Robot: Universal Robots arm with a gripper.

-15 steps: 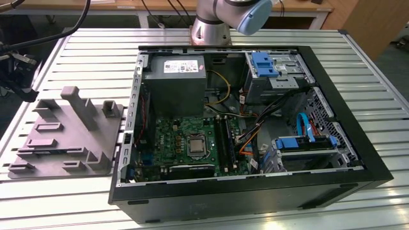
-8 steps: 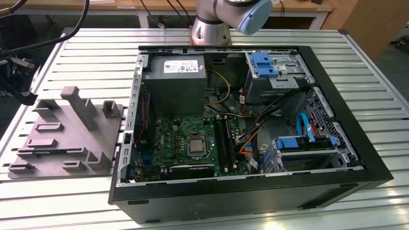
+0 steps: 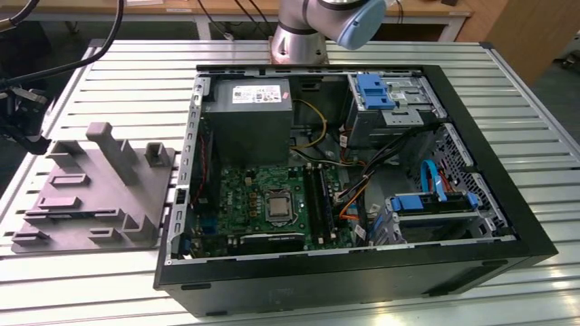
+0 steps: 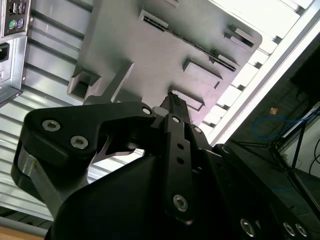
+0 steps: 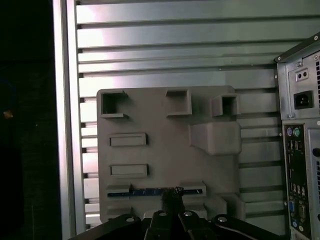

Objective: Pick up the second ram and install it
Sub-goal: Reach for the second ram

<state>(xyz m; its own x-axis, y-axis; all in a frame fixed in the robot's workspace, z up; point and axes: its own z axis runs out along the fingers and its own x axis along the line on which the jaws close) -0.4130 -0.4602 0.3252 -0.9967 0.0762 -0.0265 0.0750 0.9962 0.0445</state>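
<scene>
The second ram (image 5: 150, 191) is a thin dark strip with a blue tinge. It stands on edge in a long slot of the grey holder block (image 5: 165, 150). In the exterior view the ram (image 3: 77, 212) shows as a faint dark line low in the grey holder (image 3: 91, 183), which sits at that view's left. My gripper (image 5: 172, 194) hangs well above the holder, its dark tips together over the ram's slot with nothing held. The second wrist view shows the gripper (image 4: 172, 100) from the side over the holder (image 4: 150, 50).
An open black computer case (image 3: 363, 272) lies on the slatted metal table (image 3: 507, 102), beside the holder. Its motherboard carries long black memory slots (image 3: 319, 193). The case's rear panel (image 5: 300, 150) with ports shows in both wrist views. The table's edge (image 5: 65, 125) runs past the holder.
</scene>
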